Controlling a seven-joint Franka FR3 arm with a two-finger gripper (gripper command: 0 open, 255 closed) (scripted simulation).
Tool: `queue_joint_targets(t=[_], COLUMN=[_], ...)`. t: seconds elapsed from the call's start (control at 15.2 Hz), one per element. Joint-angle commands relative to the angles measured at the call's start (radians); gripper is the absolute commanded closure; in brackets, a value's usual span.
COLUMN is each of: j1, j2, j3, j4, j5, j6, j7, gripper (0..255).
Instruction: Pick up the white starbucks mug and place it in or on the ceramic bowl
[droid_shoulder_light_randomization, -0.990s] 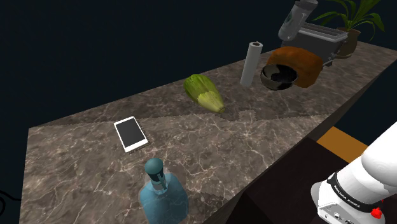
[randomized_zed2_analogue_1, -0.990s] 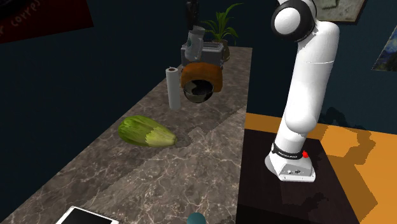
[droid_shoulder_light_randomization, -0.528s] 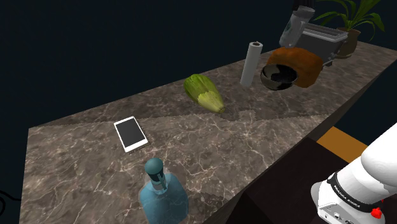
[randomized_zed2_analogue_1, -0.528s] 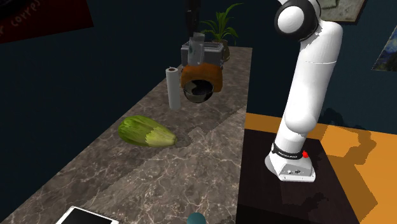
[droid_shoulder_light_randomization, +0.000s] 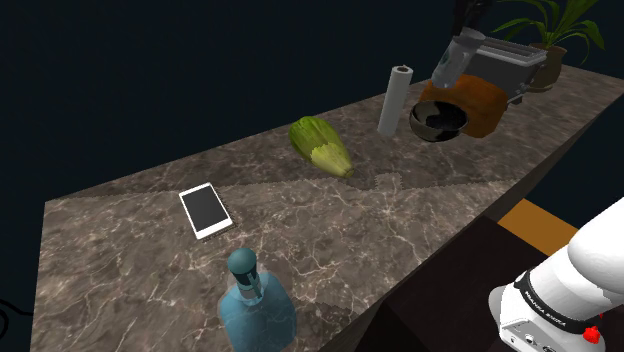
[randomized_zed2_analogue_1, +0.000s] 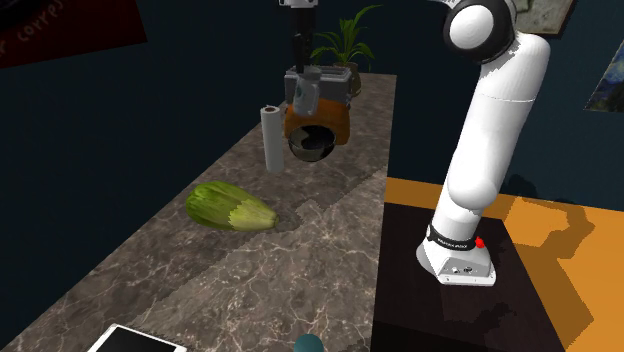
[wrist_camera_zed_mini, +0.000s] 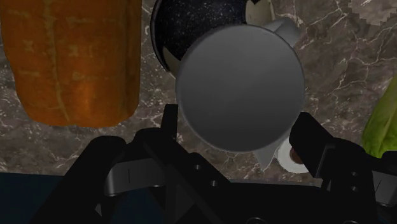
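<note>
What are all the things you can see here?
mug: 1, grey-white, in the air above the bowl
bowl: 1, dark speckled, counter's far end
orange-brown lump: 1, beside the bowl
roll: 1, white, upright near the bowl
lettuce: 1, green, mid counter
tablet: 1, white-edged, lying flat
bottle: 1, blue, near end
toaster: 1, grey, behind the bowl
plant: 1, green, far corner
counter: 1, brown marble
arm: 1, white, on its stand
claw: 1, black, clasping the mug

Shoulder view high beside stand (droid_shoulder_light_randomization: 462, 285), second exterior along counter (randomized_zed2_analogue_1: 300, 270) — both share bowl (droid_shoulder_light_randomization: 438, 122), wrist close above.
</note>
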Motion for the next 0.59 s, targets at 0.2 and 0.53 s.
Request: queue_joint_targets(t=[0.2,0.53], j1=[0.001,0.002], j2=[-0.026,-0.046], j3=[0.001,0.002], j4=[-0.099,-0.191], j5=[-0.004,-0.006], j6=[0.075,0.147], j7=[0.001,0.002], gripper=[255,255])
